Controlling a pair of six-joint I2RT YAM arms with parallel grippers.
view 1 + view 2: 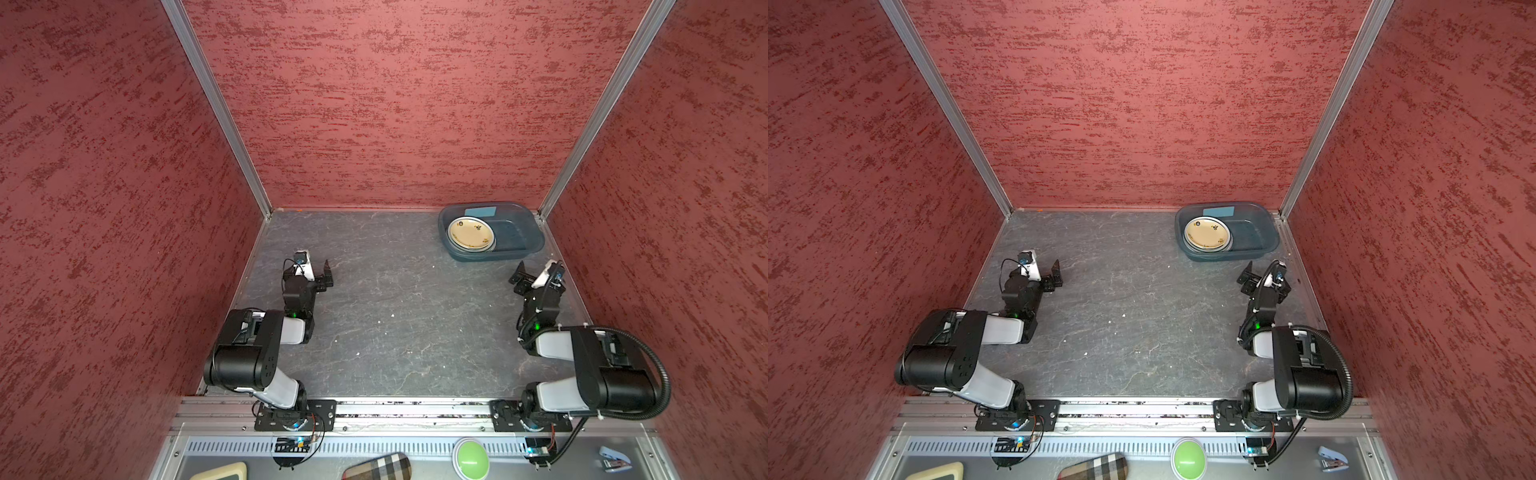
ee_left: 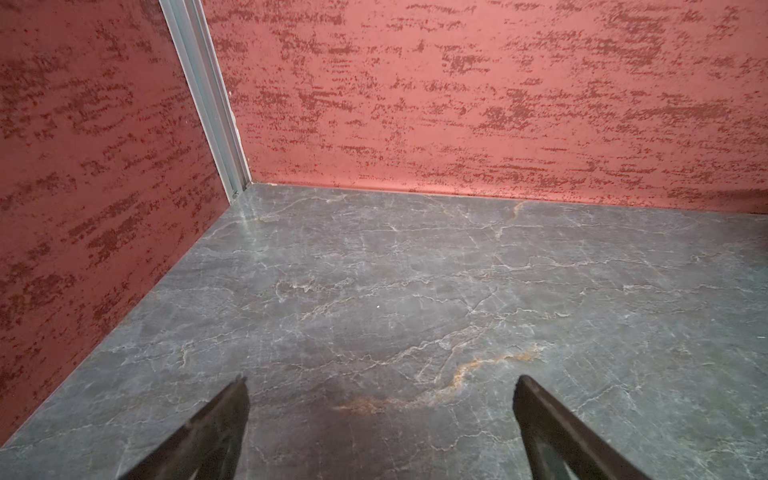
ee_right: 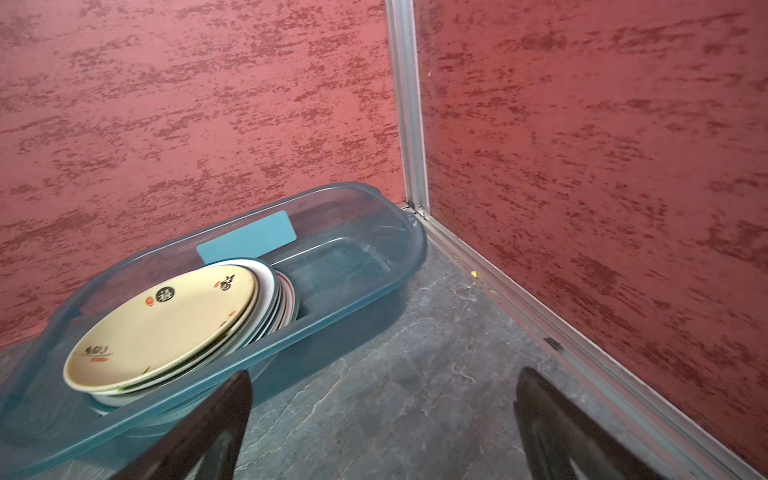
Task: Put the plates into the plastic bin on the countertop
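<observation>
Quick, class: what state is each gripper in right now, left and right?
Left gripper: open, fingers wide apart, holding nothing.
Right gripper: open, fingers wide apart, holding nothing.

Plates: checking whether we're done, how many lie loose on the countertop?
0. The plates visible are all stacked in the plastic bin, cream-yellow on top; the arms hide bits of the countertop.
</observation>
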